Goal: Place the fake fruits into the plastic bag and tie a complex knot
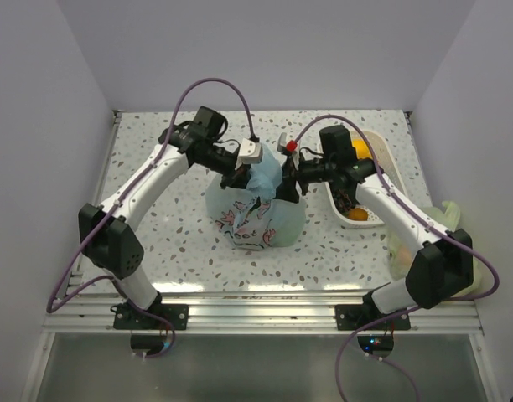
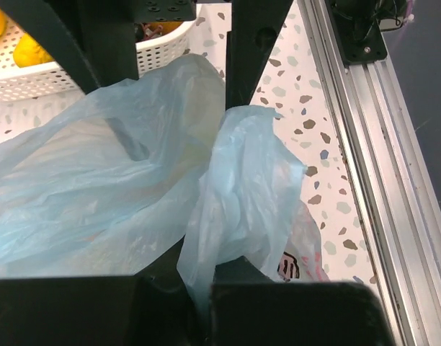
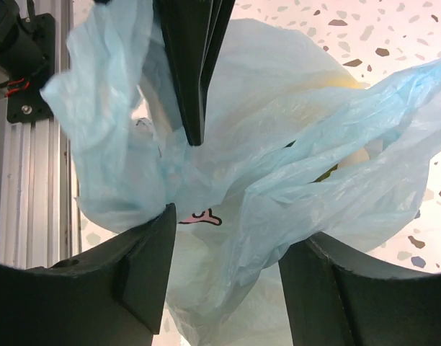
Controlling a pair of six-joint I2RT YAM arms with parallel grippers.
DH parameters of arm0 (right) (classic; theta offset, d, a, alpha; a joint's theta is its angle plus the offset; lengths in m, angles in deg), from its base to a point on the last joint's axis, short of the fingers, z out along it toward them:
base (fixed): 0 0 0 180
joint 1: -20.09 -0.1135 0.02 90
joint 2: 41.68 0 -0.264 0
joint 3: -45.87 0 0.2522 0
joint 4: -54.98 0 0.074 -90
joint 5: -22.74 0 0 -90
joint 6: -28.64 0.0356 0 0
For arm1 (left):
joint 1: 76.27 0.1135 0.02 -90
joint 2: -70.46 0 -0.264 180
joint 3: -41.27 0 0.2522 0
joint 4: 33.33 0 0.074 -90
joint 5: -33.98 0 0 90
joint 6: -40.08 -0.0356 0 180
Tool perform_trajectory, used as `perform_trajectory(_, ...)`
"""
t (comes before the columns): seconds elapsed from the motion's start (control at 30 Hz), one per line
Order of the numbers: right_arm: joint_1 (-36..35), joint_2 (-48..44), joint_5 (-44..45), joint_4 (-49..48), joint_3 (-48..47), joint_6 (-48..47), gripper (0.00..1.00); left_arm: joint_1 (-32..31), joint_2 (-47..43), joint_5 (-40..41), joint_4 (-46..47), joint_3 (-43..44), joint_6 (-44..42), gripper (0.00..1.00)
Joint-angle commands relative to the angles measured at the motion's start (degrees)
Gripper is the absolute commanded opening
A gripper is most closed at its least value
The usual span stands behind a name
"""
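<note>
The thin light-blue printed plastic bag (image 1: 261,219) is sitting filled at the tabletop (image 1: 173,243) centre. No finished knot is showing, and orange fake fruits (image 1: 354,214) are lying in the white basket (image 1: 382,163) at right. The left gripper (image 2: 202,303) is pinching a handle strip (image 2: 242,194). The right gripper (image 3: 228,267) is standing spread around loose film.

Plastic bag (image 1: 261,216): thin, translucent light blue, crinkled, with pink and dark cartoon prints; stands bulging at the middle of the table (image 1: 173,243), with a pale yellow fruit (image 3: 336,83) showing dimly through its film. Handle strips (image 1: 263,176): gathered upright above the bag's body into a loose bunched twist; whether tied cannot be told. Further fruits: an orange one (image 1: 357,214) and a yellow-orange one (image 1: 360,149), lying in the white basket (image 1: 379,144) just right of the bag.
</note>
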Motion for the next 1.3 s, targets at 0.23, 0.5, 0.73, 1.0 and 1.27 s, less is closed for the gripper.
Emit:
perform_trajectory(0.23, 2.3, -0.8, -1.7, -0.5, -2.1, -1.1, 0.45, 2.3, -2.9, -3.4, -5.2, 0.7, -7.8, 0.0)
perform_trajectory(0.5, 2.5, 0.1, -4.4, -1.8, -3.3, 0.8, 0.44, 4.5, -9.0, -10.6, 19.0, -7.9, 13.7, 0.0)
perform_trajectory(0.73, 2.4, 0.9, -6.1, -1.5, -4.3, 2.3, 0.23, 3.0, -15.7, -6.8, 55.8, -21.3, 45.4, 0.0)
perform_trajectory(1.0, 1.9, 1.1, -8.9, -3.0, -4.7, 3.0, 0.37, -1.0, -13.1, 6.1, 56.1, -23.5, 48.9, 0.0)
perform_trajectory(1.27, 1.6, 0.1, -12.4, -2.0, -2.8, 1.3, 0.55, -1.5, -10.3, 6.2, 52.3, -21.2, 47.0, 0.0)
